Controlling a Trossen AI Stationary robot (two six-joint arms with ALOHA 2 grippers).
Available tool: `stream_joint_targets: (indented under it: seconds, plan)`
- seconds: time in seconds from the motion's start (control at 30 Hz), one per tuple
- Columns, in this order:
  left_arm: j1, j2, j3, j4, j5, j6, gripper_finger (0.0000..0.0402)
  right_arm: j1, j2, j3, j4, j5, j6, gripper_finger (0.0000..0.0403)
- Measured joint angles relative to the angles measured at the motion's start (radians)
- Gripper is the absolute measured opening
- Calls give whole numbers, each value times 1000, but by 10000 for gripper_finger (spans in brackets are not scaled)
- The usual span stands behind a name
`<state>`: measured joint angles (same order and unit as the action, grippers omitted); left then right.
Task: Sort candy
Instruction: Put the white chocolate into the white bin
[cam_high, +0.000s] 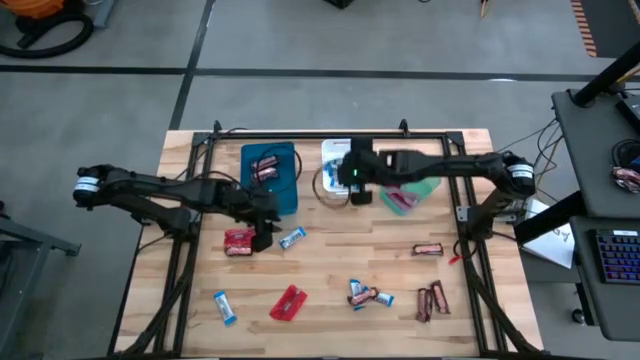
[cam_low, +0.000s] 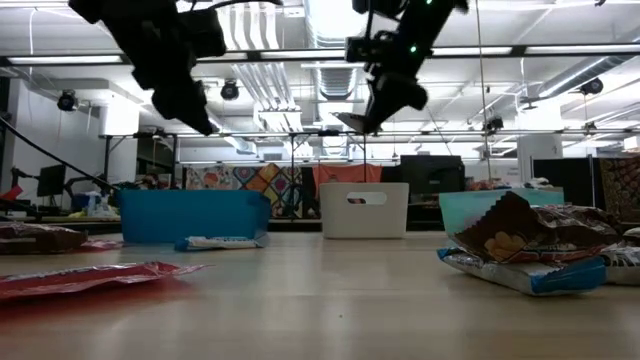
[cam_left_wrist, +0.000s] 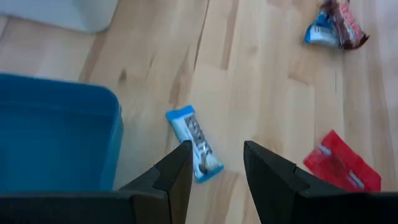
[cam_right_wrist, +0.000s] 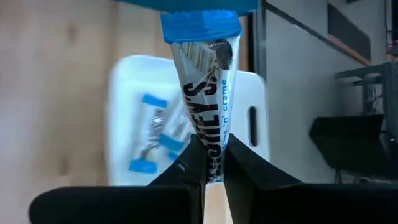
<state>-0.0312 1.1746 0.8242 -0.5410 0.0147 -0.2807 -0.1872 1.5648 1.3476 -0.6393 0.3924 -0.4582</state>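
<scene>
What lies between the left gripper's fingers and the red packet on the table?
In the left wrist view, only bare wood lies between the open left gripper and the red packet. The blue-and-white bar lies on its other side.

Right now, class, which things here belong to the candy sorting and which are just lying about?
Job: blue-and-white bar pinched in right gripper; open left gripper over another bar; red packet; brown bars; blue tray; white tray.
Lying about: keyboard; cables.

We see bare wooden counter (cam_high: 330, 262) open through the middle; the blue plastic tray (cam_high: 283, 185), white plastic tray (cam_high: 335, 152) and green plastic tray (cam_high: 402, 200) block the far edge.
</scene>
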Motion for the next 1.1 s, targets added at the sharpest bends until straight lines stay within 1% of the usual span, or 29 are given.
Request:
stream_joint_targets:
  seconds: [0.2, 0.33, 0.53, 0.7, 0.77, 0.9, 1.0, 1.1]
  plan:
    - [-25, -37, 0, -94, 0, -27, 127, -165, 10, -10, 103, -200, -59, 30]
    - [-41, -53, 0, -131, 0, -51, 127, -236, 49, -10, 151, -266, -79, 29]
    - [-73, -60, 0, -166, 0, -100, 127, -290, 144, -10, 187, -263, -129, 29]
    - [-99, -61, 0, -201, 0, -128, 127, -324, 204, -10, 186, -262, -123, 33]
    - [-107, -61, 0, -221, 0, -142, 127, -330, 220, -10, 189, -262, -114, 45]
    - [-116, -61, 0, -252, 0, -169, 127, -337, 237, -10, 211, -262, -76, 82]
    - [-119, -61, 0, -267, 0, -188, 127, -339, 238, -10, 211, -262, -66, 109]
    - [-124, -61, 0, -276, 0, -208, 127, -339, 234, -10, 209, -262, -58, 128]
